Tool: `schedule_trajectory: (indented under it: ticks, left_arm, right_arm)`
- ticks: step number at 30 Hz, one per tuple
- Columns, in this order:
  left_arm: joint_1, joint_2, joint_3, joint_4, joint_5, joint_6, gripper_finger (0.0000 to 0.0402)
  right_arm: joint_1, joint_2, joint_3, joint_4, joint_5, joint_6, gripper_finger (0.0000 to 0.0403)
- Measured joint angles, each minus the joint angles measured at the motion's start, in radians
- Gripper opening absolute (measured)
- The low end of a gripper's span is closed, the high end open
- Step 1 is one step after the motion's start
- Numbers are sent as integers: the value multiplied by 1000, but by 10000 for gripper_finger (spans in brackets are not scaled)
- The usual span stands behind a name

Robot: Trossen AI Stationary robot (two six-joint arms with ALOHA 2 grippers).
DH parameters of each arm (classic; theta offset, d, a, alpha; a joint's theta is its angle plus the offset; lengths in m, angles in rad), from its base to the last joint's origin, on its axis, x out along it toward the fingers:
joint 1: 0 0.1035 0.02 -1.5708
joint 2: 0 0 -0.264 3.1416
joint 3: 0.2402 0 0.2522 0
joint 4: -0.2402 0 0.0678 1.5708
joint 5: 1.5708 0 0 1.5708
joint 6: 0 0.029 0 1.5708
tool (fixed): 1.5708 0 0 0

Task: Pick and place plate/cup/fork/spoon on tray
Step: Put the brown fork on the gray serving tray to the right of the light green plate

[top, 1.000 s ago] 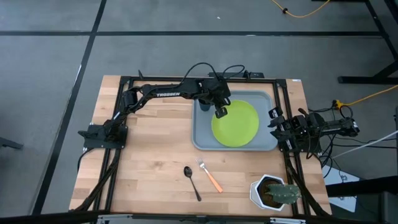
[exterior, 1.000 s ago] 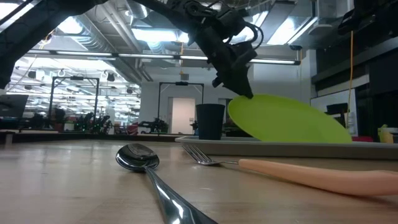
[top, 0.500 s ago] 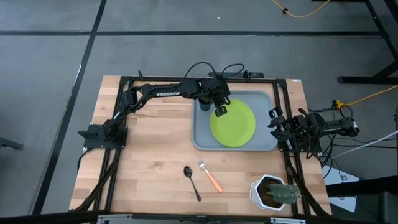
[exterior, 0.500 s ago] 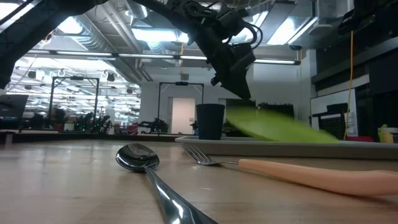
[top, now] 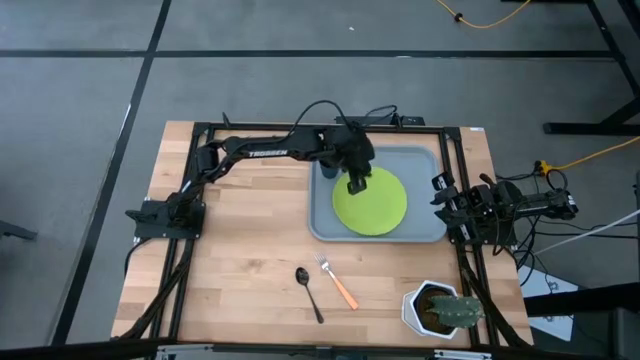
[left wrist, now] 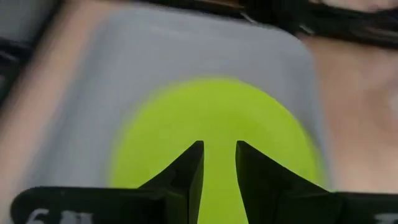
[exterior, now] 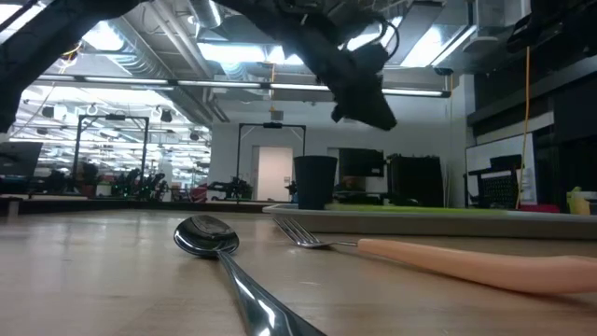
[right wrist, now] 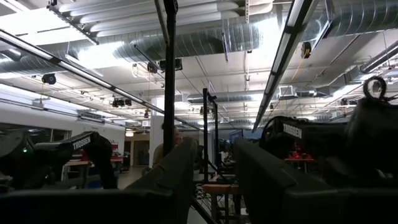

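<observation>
"Both arms are near-black, aren't they?"

"Yes. The left arm point(top: 270, 152), in the upper middle of the overhead picture, has white TROSSEN lettering along one link and black cables looping off its wrist."

"And the fingers?"

"The left gripper point(left wrist: 219, 163) has two dark wedges tapering to blunt tips. The right arm point(top: 480, 208), at the right edge, is a knot of black joints and wires."

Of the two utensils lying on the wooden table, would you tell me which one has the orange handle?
The fork, nearer the cactus pot. Its handle is orange with silver tines, whereas the spoon beside it is silver all over.
</observation>
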State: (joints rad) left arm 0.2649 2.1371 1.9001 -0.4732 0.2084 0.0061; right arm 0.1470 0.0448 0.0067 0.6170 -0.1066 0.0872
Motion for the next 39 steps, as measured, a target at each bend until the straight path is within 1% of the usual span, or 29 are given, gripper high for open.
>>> schedule_trajectory:
  ticks: [1,3,5,7,10,14,18,22,29,32,36,39]
  left_arm:
    - [-7,-10,-1,-43,29,-2,85]
    - [-25,-22,3,-99,55,-2,84]
    - [-39,-41,-1,-236,65,-3,83]
    - [-59,-44,1,-308,61,-3,83]
    - [-86,-49,-1,-483,52,-3,83]
    - [-135,-51,-1,-656,-12,-28,83]
    - [-197,-51,-1,-787,-102,-30,83]
    - [-254,-51,-2,-879,-120,-26,83]
    - [-345,-70,-106,-866,-120,-4,83]
    - [-367,-102,-195,-836,-118,-12,83]
    - [-371,-206,-366,-757,-120,-25,83]
    - [-366,-334,-542,-633,-123,-58,83]
  right_arm:
    - [0,0,0,0,0,10,120]
    - [0,0,0,-3,0,13,120]
    - [0,0,0,-4,0,13,120]
    - [0,0,0,-10,0,11,120]
    - [0,0,0,-16,0,9,120]
    - [0,0,0,-20,0,8,120]
    - [0,0,0,-20,0,5,120]
    - [0,0,0,-18,0,-15,120]
    - [0,0,0,-17,1,-16,120]
    - [0,0,0,-16,1,-17,120]
    - [0,0,0,-8,2,-17,120]
    - [0,0,0,-4,16,-17,120]
